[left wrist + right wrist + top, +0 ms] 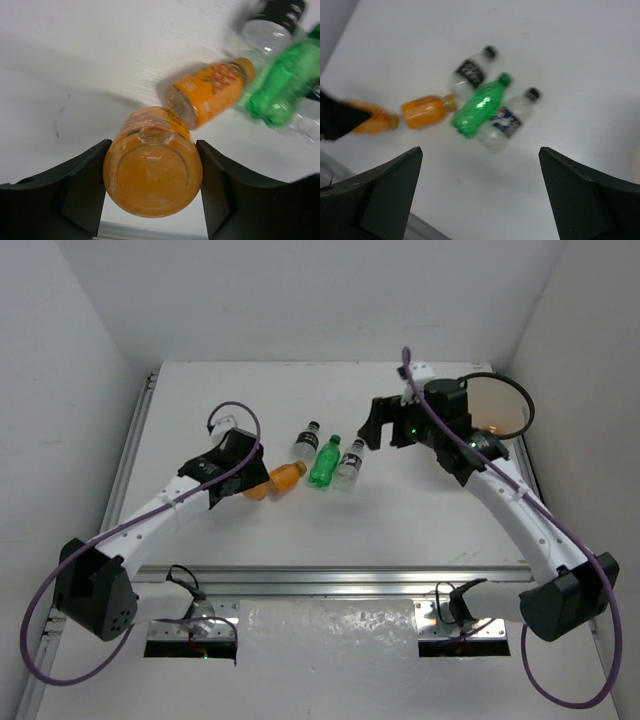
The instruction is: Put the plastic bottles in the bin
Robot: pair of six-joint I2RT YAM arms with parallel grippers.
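Lying in a tight cluster at the centre of the white table [400, 530] are four loose bottles, all on their sides. A green bottle [324, 462] has a black-capped clear one on each side, the upper-left clear bottle [307, 440] and the right clear bottle [350, 462]. A loose orange bottle [287, 476] lies at the cluster's lower left, its cap toward the green one. Just left of it, the left gripper [250, 480] is clamped on the held orange bottle [152, 162], whose round base fills the lower centre of the left wrist view between the two dark fingers [80, 185]. The right gripper [479, 165] hangs spread wide and empty, right of the cluster in the overhead view. The bin [505, 400], thin black rim showing, stands at the table's upper right corner, partly hidden by the right arm [500, 490].
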